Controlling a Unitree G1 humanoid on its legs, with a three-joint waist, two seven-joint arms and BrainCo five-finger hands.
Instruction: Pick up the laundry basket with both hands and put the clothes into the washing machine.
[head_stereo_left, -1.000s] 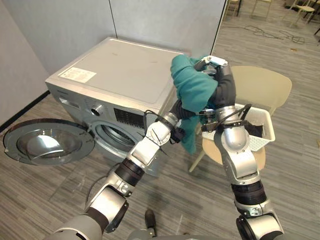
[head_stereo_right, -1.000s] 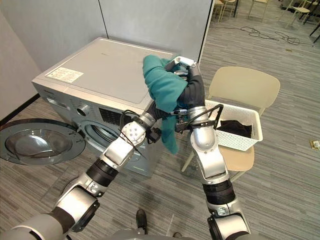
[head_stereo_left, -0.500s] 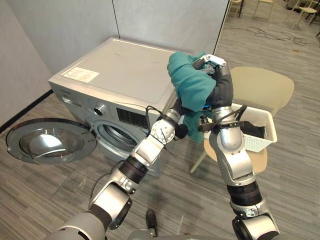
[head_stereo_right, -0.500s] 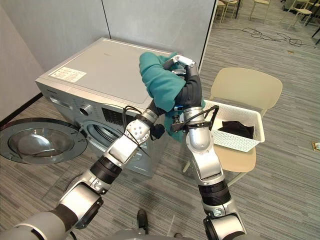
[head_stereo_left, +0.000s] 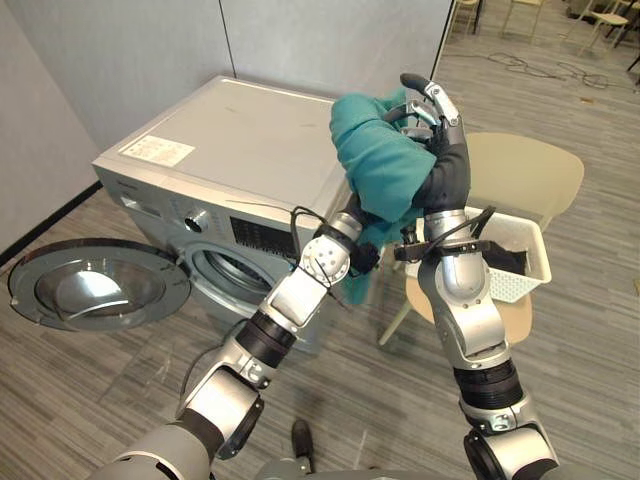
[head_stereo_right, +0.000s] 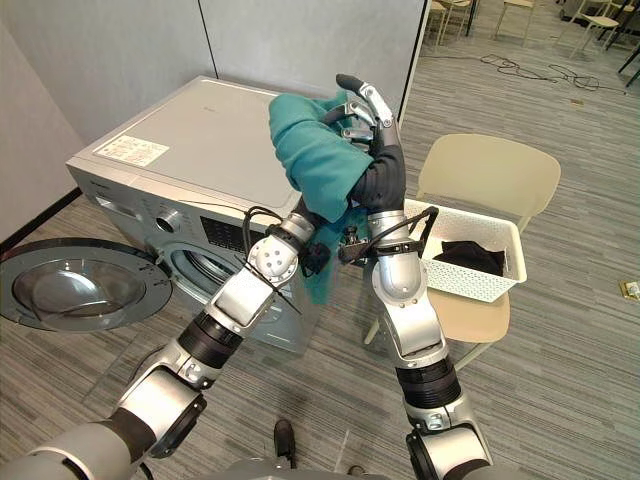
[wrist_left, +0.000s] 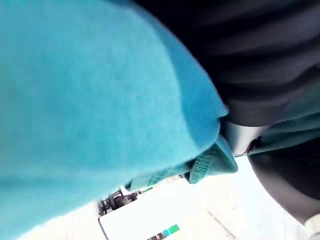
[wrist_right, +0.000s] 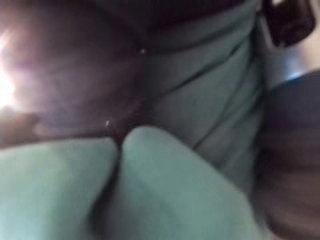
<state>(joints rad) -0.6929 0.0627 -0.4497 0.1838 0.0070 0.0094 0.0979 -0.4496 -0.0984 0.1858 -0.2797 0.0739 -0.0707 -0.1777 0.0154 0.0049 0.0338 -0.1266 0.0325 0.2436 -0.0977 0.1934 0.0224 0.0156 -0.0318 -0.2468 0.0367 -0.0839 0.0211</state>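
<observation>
A teal garment (head_stereo_left: 385, 165) hangs bunched in the air over the right edge of the silver washing machine (head_stereo_left: 230, 140). My right hand (head_stereo_left: 432, 100) stands upright behind it, partly open, with the cloth draped against its palm. From below, my left hand (head_stereo_left: 350, 215) reaches into the garment's folds, and its fingers are buried in the cloth (wrist_left: 90, 90). The machine's round door (head_stereo_left: 95, 285) lies swung open to the left of the drum opening (head_stereo_left: 225, 275). The white laundry basket (head_stereo_left: 530, 270) rests on a beige chair (head_stereo_left: 525, 165) with a dark garment (head_stereo_left: 505, 262) inside.
Grey partition walls stand behind the washing machine and to its left. The chair with the basket is directly right of my arms. More chairs stand on the wood-look floor in the far background.
My right hand's fingers have partly opened, some still curled over the teal garment. My left hand has closed inside the cloth, and the hanging end still hangs about as low as before.
</observation>
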